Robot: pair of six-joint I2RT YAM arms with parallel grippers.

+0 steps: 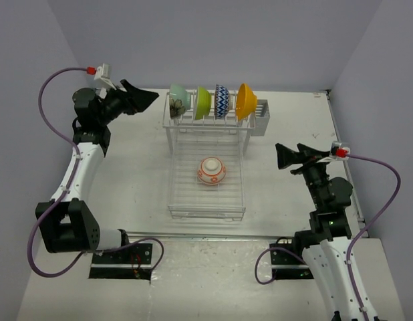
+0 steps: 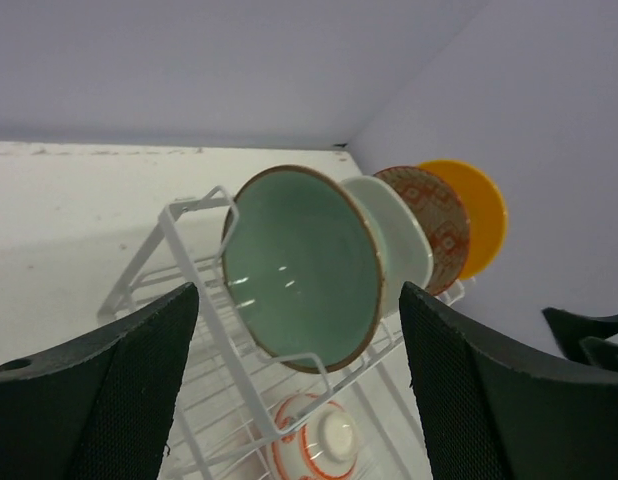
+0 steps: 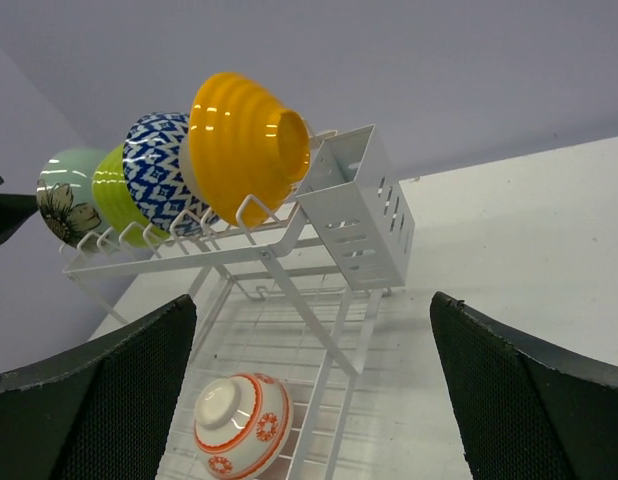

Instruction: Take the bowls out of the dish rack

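Note:
The white wire dish rack (image 1: pixel 206 200) stands mid-table. On its upper tier stand the bowls on edge: mint green (image 1: pixel 179 99), lime green (image 1: pixel 203 101), blue-and-white zigzag (image 1: pixel 222 101) and orange-yellow (image 1: pixel 245 100). A white bowl with an orange-red pattern (image 1: pixel 211 170) lies upside down on the lower tray. My left gripper (image 1: pixel 148 95) is open just left of the mint bowl (image 2: pixel 301 265), which shows between its fingers (image 2: pixel 119 390) untouched. My right gripper (image 1: pixel 281 157) is open to the right of the rack, facing the patterned bowl (image 3: pixel 239 425) and orange-yellow bowl (image 3: pixel 244 150).
A small cutlery holder (image 1: pixel 260 117) hangs on the rack's right end, beside the orange-yellow bowl. Lilac walls close the table at the back and both sides. The rack's upright prongs (image 2: pixel 204 300) stand in front of the mint bowl.

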